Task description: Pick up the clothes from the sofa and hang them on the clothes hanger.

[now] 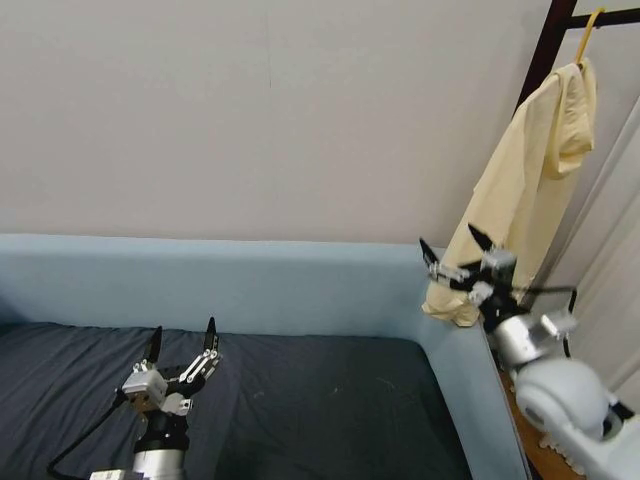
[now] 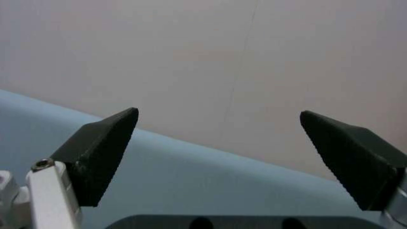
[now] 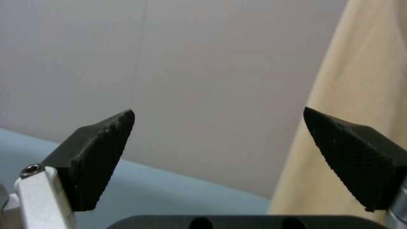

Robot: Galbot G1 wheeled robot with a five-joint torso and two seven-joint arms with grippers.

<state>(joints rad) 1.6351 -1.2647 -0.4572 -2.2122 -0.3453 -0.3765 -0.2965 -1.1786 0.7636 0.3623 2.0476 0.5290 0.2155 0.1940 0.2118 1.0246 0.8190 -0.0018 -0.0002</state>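
Pale yellow cloth, the garment (image 1: 530, 190), hangs from a yellow hanger (image 1: 592, 25) on the dark wooden rack (image 1: 548, 45) at the head view's upper right, beyond the end of the light blue sofa (image 1: 250, 280). The right gripper (image 1: 450, 245) hovers by the sofa's corner, just beside the garment's lower hem, fingers spread and holding nothing. The left gripper (image 1: 183, 335) is held high in front of the sofa back, also spread and empty. No clothes lie on the visible part of the seat.

In the left wrist view, both fingers (image 2: 102, 152) stand wide apart against the sofa back and bare wall (image 2: 190, 57).

In the right wrist view, the parted jaws frame the wall, with the yellow cloth close behind one finger.

The hanging step looks done. The hook's seat on the rail shows at the frame's top right. The next move calls for drawing the right arm clear without snagging the hem.
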